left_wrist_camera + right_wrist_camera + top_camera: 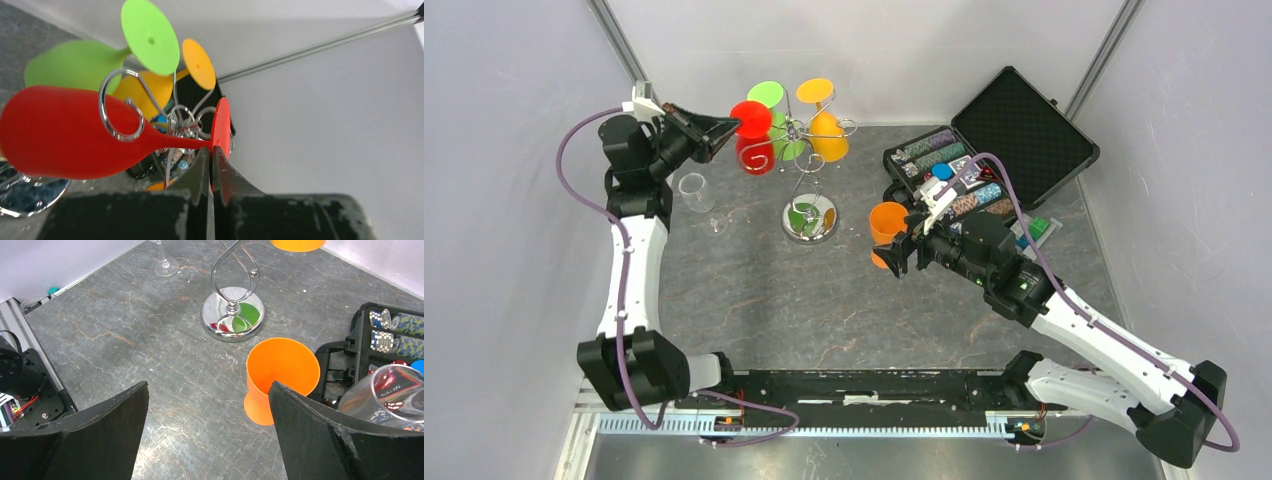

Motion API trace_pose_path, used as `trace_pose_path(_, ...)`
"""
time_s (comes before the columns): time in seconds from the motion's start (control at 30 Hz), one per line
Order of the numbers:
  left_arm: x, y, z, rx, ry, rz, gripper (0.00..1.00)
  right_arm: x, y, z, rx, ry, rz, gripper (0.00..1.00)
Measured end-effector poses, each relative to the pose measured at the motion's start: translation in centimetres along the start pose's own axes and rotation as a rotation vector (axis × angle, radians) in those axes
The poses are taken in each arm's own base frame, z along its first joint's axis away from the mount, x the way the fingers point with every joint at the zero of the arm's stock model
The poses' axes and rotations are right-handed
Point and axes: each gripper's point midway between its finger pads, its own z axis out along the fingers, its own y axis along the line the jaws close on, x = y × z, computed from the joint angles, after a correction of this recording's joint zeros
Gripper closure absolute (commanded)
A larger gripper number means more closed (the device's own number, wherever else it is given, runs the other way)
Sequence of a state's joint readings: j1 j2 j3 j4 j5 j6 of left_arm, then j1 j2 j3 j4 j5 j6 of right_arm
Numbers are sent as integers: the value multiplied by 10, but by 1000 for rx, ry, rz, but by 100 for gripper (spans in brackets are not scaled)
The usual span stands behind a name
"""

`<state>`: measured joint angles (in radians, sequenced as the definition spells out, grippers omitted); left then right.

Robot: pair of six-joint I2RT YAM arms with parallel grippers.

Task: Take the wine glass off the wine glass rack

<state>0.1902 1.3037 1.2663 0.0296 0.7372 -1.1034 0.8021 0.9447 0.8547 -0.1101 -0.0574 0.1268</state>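
While red wine glass hangs bowl-down (stem near-upright), left gripper pinches foot; right gripper released.

The left arm and right arm are white with black joints. A purple cable climbs each from the black rail.

An open black foam-lined case of striped poker chips sits at two o'clock on the grey marbled bench.
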Motion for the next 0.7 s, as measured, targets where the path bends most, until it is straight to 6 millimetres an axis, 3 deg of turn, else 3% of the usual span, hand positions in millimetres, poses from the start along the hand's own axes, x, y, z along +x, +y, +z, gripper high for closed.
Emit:
trace_pose_path(0.13,9,-2,-18,-61,-11,38,98,-3,2,0,-13,-11,2,4)
trace_pose_path(0.27,0,-7,-33,-137,-75,77,98,-6,3,0,-16,-26,6,4)
trace_pose_path(0.43,-26,-39,-51,-185,-188,178,98,-8,4,-2,-17,-41,9,3)
trace_pose_path(0.7,-25,-99,-88,-118,-273,282,98,-18,13,-3,-65,-84,31,3)
